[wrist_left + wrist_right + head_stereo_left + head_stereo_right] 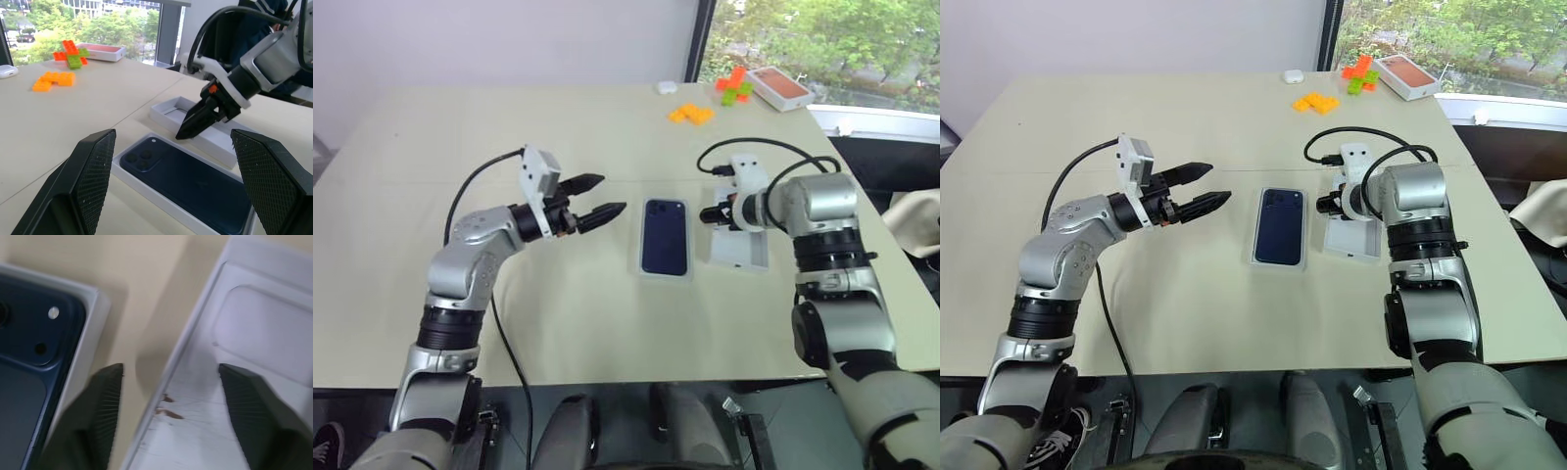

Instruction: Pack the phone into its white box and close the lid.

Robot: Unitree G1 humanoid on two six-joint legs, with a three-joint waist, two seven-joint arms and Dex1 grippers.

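Two grippers flanked the phone (665,237), which lay camera-end away from the robot inside the white box (643,268) at the table's middle. Just to its right, parallel, sat the lid (740,251), hollow side up. The right gripper (188,128), jaws partly parted and empty, straddled the lid's near wall, clearly nearer; the left gripper (596,201) hovered partly open, well apart.

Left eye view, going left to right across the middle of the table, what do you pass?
Left gripper → the phone lying in the white box → right gripper → the lid, hollow side up.
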